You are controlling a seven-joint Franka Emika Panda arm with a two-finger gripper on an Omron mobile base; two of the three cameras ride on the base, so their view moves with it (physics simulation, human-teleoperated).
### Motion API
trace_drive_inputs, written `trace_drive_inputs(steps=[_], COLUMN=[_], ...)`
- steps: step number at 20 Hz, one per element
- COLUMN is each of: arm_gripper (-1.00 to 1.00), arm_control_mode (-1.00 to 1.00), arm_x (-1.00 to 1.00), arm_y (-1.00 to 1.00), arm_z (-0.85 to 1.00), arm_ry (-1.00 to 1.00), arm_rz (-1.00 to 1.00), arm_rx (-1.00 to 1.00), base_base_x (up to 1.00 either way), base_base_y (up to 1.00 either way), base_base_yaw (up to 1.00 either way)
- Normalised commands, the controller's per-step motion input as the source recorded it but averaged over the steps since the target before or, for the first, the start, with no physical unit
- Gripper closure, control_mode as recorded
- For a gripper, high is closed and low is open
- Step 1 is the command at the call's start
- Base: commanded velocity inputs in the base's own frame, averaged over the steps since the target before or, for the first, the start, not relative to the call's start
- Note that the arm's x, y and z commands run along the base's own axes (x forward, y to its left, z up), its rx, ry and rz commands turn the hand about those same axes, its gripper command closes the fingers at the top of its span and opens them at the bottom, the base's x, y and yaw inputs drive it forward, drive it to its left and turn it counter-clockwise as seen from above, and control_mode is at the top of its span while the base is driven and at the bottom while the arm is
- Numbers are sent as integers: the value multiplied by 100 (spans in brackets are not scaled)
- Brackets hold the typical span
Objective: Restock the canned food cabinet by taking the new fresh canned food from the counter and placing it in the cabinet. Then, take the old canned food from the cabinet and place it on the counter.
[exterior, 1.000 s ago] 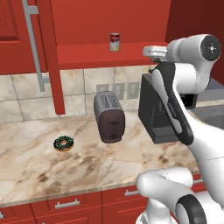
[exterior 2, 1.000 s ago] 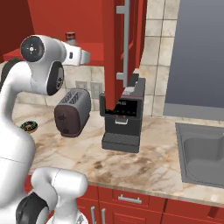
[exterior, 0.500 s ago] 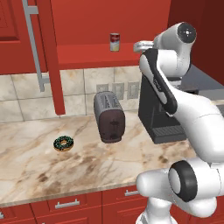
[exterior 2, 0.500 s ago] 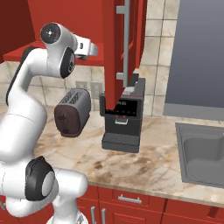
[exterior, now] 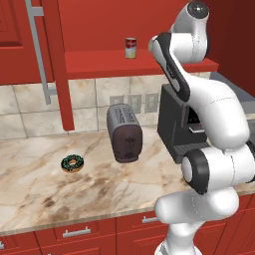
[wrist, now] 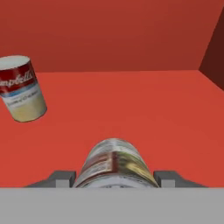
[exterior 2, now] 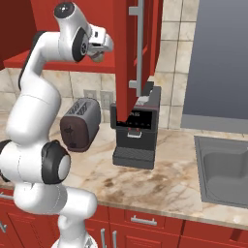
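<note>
Since the earlier frames the arm has swung up and carried its hand into the open cabinet, above the red shelf board. Seen from the hand, the fingers are clamping the new fresh canned food between them; its long axis is running along the line of sight, silver top facing away toward the cabinet's back wall. To the left on the shelf, well apart, the old canned food is standing with its top leaning left. Down on the bench a toaster and a doughnut are sitting
</note>
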Motion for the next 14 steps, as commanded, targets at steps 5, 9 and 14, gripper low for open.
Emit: trace_drive_inputs(steps=[5,9,14], arm_gripper=[-100,-100,-100], arm_control_mode=[-100,-100,-100], arm_x=[34,28,40], arm_y=[-12,0,0], arm_z=[-31,0,0], arm_ry=[-1,-1,-8], arm_rz=[0,0,0], arm_rx=[-5,0,0], base_base_x=[0,0,0], base_base_y=[0,0,0], base_base_yaw=[0,0,0])
